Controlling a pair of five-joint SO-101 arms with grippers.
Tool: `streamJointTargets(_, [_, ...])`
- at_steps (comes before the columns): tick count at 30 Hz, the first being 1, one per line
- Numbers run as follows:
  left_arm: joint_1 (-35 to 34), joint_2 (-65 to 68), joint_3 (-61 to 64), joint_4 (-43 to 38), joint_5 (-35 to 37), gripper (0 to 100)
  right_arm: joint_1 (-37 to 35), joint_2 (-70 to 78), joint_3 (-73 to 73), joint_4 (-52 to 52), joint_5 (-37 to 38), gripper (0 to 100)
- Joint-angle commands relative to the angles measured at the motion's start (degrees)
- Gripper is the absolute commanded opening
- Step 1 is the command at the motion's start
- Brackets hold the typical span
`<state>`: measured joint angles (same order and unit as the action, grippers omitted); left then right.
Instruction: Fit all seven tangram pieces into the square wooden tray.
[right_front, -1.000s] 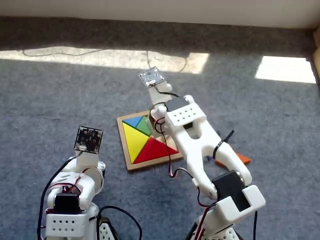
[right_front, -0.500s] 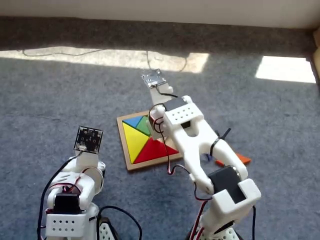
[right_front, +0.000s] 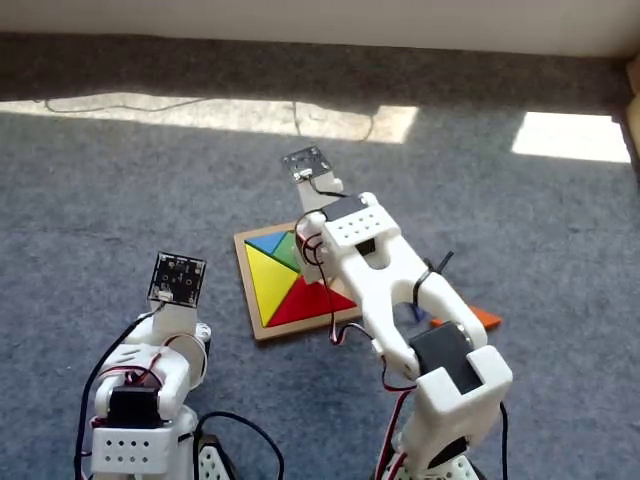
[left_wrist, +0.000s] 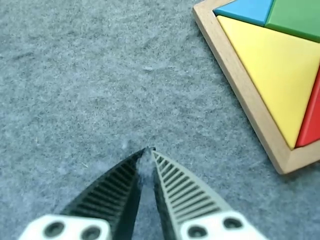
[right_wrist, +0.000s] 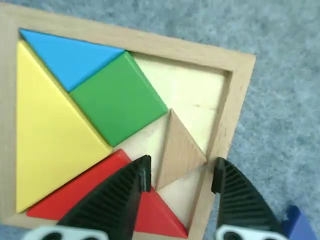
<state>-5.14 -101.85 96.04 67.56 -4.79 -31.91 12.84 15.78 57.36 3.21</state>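
While sunlight (right_front: 570, 138) streaks the grey carpet (right_front: 120, 190), left hand (left_wrist: 147, 152) sits clenched, right hand (right_wrist: 182, 165) released

tray (right_wrist: 239, 100) pale wood | blue triangle (right_wrist: 70, 55) | green square (right_wrist: 117, 102) | yellow triangle (right_wrist: 47, 130) | red triangle (right_wrist: 82, 190) | orange piece (right_front: 487, 318) | carpet (left_wrist: 75, 75) grey

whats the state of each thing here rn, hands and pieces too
tray, partly filled
yellow triangle, in tray
blue triangle, in tray
green square, in tray
red triangle, in tray
wood triangle, in tray
orange piece, loose on carpet
dark blue piece, loose on carpet
left hand, shut, empty
right hand, open over tray
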Motion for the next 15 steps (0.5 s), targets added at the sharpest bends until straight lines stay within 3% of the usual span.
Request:
streamJointTargets(1, [-0.7,-2.3,1.2,-0.1,-0.2,1,-3.3,0.0,-1.4,0.5,-0.4,19.5])
streamJointTargets(11, [-0.7,-2.3,1.2,-0.1,-0.2,1,-5.1,0.2,-1.2,0.5,-0.4,19.2])
streamJointTargets(15, [-0.7,-2.3,1.2,-0.1,-0.2,1,-4.9,0.6,-1.2,0.0,-0.4,12.2])
